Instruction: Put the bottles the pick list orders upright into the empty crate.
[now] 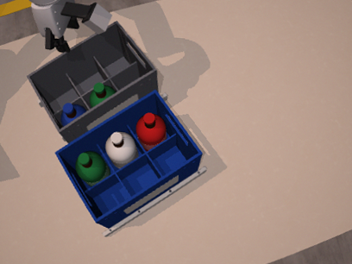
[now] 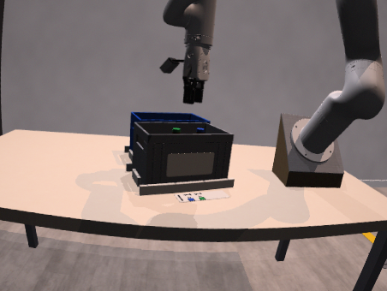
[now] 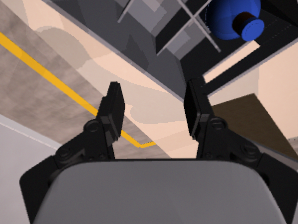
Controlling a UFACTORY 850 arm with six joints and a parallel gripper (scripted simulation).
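Observation:
The grey crate (image 1: 145, 83) (image 2: 150, 154) (image 3: 150, 30) holds a blue-capped bottle (image 1: 70, 112) (image 2: 199, 128) (image 3: 235, 20) and a green-capped bottle (image 1: 99, 92) (image 2: 175, 128), both upright in neighbouring cells. The blue crate (image 1: 190, 168) (image 2: 169, 116) beside it holds a green bottle (image 1: 89, 165), a white bottle (image 1: 119, 145) and a red bottle (image 1: 150, 127), all upright. The pick list (image 2: 201, 197) lies on the table in front of the grey crate. My gripper (image 1: 56, 45) (image 2: 193, 96) (image 3: 153, 92) is open and empty, high above the grey crate's outer edge.
The robot's base block (image 2: 308, 167) stands on the table (image 1: 266, 78) to the right of the crates in the exterior view. A yellow floor line (image 3: 50, 75) runs beyond the table edge.

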